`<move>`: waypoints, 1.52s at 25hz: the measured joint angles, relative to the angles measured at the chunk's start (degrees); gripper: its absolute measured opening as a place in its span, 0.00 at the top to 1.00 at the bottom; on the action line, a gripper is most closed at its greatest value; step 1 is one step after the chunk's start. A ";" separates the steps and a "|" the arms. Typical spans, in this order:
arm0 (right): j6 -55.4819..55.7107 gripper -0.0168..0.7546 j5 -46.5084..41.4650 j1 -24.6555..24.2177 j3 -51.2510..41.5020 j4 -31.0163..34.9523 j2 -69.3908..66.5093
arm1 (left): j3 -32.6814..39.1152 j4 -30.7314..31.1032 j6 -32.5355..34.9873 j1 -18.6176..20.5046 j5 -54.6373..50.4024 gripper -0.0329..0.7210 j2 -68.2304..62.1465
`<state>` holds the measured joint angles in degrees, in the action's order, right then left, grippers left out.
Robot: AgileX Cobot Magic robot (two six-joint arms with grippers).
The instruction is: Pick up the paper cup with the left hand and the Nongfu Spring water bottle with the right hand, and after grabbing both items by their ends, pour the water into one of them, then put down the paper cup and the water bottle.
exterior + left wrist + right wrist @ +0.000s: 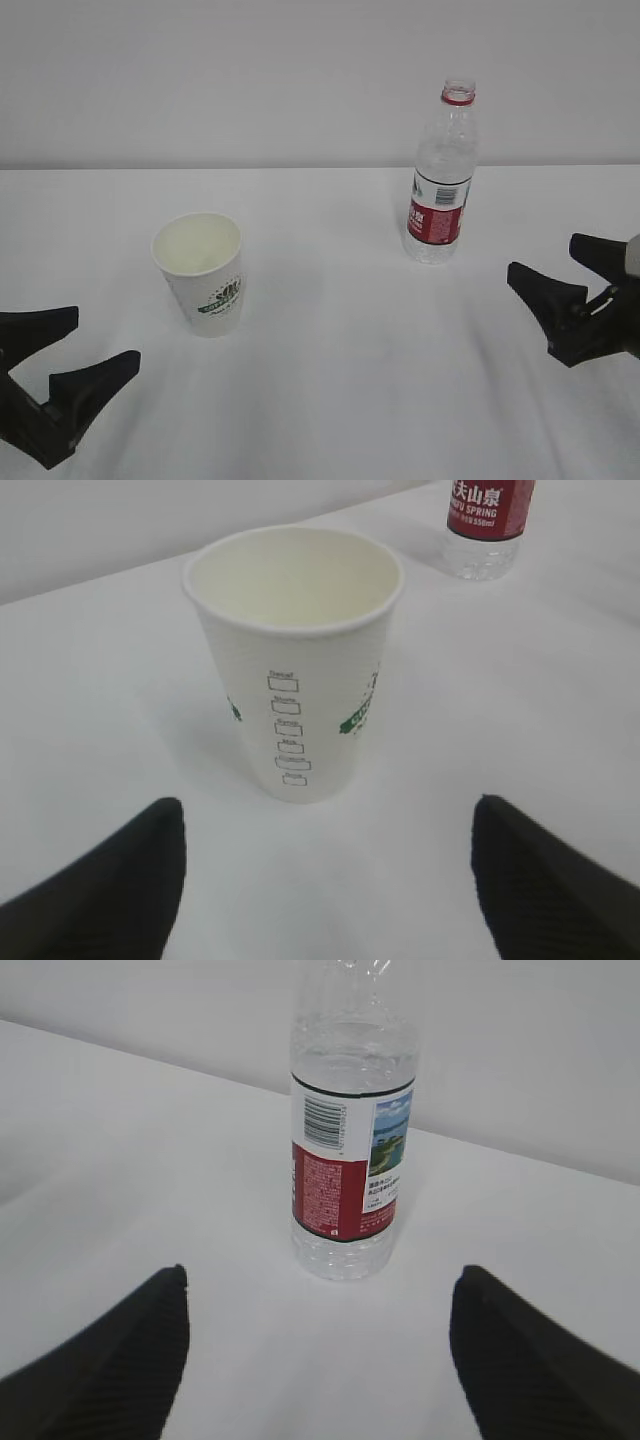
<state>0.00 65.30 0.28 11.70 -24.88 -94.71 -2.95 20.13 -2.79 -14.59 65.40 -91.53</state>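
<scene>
Paper cup [200,272] and Nongfu Spring water bottle [441,178] both stand upright on the white table [330,400], neither one gripped

Left claw [62,352]: lower left of the exterior frame, fingers [110,890] spread wide, nothing between them. Wrist view shows the cup centred ahead of the gap, apart from both fingers. Cup sits left of centre in the exterior frame, mouth up, cream inside, green logo facing the camera; a column of small check boxes shows on the side facing the wrist camera. Whether any liquid is in the cup cannot be told.

Right claw [572,270]: right edge of the exterior frame, fingers [530,1360] also spread wide and holding nothing. Wrist view shows the bottle centred ahead of the gap, clear of both fingers. Bottle stands upper right of centre, nearer the back wall [250,80], uncapped, red neck ring, red-and-white label. Cup and bottle are well apart
</scene>
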 joint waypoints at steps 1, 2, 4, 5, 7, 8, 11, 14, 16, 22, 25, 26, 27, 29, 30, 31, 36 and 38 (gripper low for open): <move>0.00 0.18 0.00 0.00 0.27 0.00 -0.43 | -0.12 0.00 -0.13 0.00 0.00 0.07 0.00; 0.00 0.18 0.00 0.00 0.61 0.00 -0.68 | -0.21 0.00 -0.40 0.00 0.00 0.07 0.00; 0.00 0.18 0.00 0.00 1.52 0.00 -1.73 | -0.34 0.00 -1.03 0.00 0.00 0.07 0.00; 0.00 0.18 0.00 0.00 2.10 0.00 -2.15 | -0.46 0.00 -1.28 0.00 0.00 0.07 0.00; 0.00 0.17 0.00 0.00 3.18 0.00 -3.45 | -0.56 0.00 -1.48 0.00 0.00 0.08 0.00; 0.00 0.18 0.00 0.00 3.75 0.00 -3.97 | -0.56 0.00 -1.58 0.00 0.00 0.08 0.00; 0.00 0.18 0.00 0.00 5.48 -0.27 -5.39 | -0.56 0.00 -1.58 0.00 0.00 0.09 0.00; 0.45 0.18 0.00 0.00 7.57 -0.97 -7.31 | -0.56 0.20 -1.58 0.00 0.00 0.10 0.00; 0.85 0.18 0.11 0.00 9.22 -1.79 -8.79 | -0.56 0.20 -1.62 0.00 0.00 0.10 0.00; 1.75 0.18 0.11 0.00 13.66 -2.75 -13.04 | -0.56 0.32 -1.62 0.00 0.00 0.11 0.00; 2.26 0.17 0.11 0.00 15.51 -2.99 -14.91 | -0.56 0.32 -1.62 0.00 0.00 0.12 0.00; 2.37 0.18 0.11 0.00 16.07 -3.12 -15.42 | -0.56 0.32 -1.62 0.00 0.00 0.12 0.00; 2.37 0.17 0.11 0.00 16.54 -3.12 -16.02 | -0.56 0.32 -1.62 0.00 0.00 0.13 0.00; 2.37 0.17 0.11 0.00 17.51 -3.24 -16.97 | -0.56 0.32 -1.71 0.00 0.00 0.13 0.00; 2.37 0.18 0.11 0.00 17.98 -3.24 -17.51 | -0.56 0.32 -1.71 0.00 0.00 0.13 0.00; 2.37 0.18 0.11 0.00 18.34 -3.35 -18.03 | -0.56 0.32 -1.71 0.00 0.00 0.13 0.00; 2.48 0.18 0.11 0.00 21.13 -5.01 -20.45 | -0.56 0.66 -1.71 0.00 0.00 0.14 -0.01; 2.62 0.18 0.11 0.00 22.27 -5.45 -21.40 | -0.56 0.93 -1.71 0.00 0.00 0.15 -0.01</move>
<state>2.62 65.41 0.28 33.96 -30.34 -116.12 -3.51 21.06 -4.50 -14.59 65.40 -91.54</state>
